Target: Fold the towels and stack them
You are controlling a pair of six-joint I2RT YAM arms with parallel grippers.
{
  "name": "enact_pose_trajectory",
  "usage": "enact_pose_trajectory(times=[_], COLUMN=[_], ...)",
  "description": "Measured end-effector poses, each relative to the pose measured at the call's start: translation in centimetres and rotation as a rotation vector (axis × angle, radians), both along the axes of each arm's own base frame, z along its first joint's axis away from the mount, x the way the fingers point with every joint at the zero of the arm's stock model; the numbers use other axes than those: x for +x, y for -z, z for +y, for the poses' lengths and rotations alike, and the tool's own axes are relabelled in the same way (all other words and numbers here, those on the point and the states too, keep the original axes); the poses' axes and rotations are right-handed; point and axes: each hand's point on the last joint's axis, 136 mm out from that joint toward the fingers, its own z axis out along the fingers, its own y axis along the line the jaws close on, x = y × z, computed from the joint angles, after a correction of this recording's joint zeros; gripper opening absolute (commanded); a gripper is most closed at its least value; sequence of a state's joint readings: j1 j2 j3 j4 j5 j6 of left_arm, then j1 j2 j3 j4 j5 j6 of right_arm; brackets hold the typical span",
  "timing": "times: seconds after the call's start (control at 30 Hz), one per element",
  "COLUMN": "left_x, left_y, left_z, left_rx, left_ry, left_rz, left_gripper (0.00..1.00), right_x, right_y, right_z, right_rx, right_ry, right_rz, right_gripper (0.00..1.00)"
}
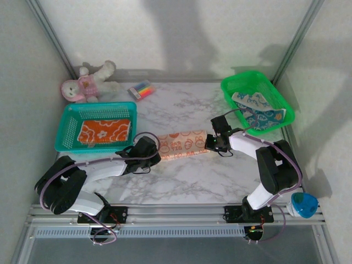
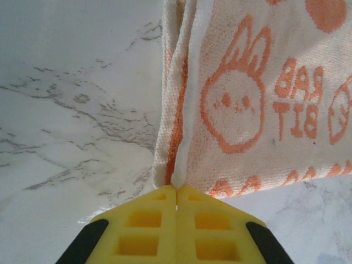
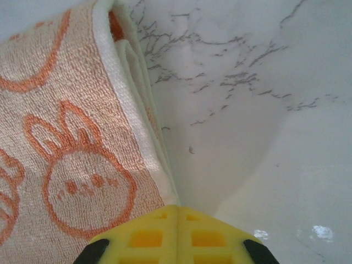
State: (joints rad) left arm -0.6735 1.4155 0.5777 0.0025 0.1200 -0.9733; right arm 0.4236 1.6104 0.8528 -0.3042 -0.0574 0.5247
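A pale peach towel (image 1: 181, 144) with orange bunnies lies folded into a long strip on the marble table, stretched between my two grippers. My left gripper (image 1: 157, 149) is shut on the strip's left end; its yellow fingertips (image 2: 176, 188) pinch the orange-trimmed edge of the peach towel (image 2: 258, 99). At the strip's right end my right gripper (image 1: 210, 143) is shut, its tips (image 3: 177, 208) meeting on the corner of the peach towel (image 3: 71, 154). A bright orange towel (image 1: 104, 131) lies flat in the teal basket (image 1: 69, 129). Crumpled in the green basket (image 1: 234, 83) is a white-and-blue towel (image 1: 258, 110).
A pink-and-white plush toy (image 1: 85, 82) lies at the back left, with a pack of markers (image 1: 141, 89) beside it. A blue-and-white object (image 1: 303, 204) sits at the near right edge. Bare marble (image 1: 187, 181) lies in front of the strip.
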Motion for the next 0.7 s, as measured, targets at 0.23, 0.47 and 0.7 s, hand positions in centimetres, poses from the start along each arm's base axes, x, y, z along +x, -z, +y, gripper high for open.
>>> enact_pose_trajectory(times=[0.23, 0.47, 0.7], left_x=[0.3, 0.1, -0.7], left_y=[-0.5, -1.1, -0.9], left_z=[-0.2, -0.8, -1.1], left_rx=[-0.004, -0.005, 0.001], left_ry=[0.0, 0.015, 0.021], left_rz=[-0.005, -0.012, 0.007], left_gripper=[0.0, 0.0, 0.0], right_x=[0.1, 1.0, 1.0], right_y=[-0.5, -1.8, -1.8], right_z=[-0.2, 0.0, -0.3], right_rx=[-0.015, -0.018, -0.03], right_ry=[0.0, 0.003, 0.009], right_rz=[0.004, -0.025, -0.028], right_gripper=[0.0, 0.0, 0.0])
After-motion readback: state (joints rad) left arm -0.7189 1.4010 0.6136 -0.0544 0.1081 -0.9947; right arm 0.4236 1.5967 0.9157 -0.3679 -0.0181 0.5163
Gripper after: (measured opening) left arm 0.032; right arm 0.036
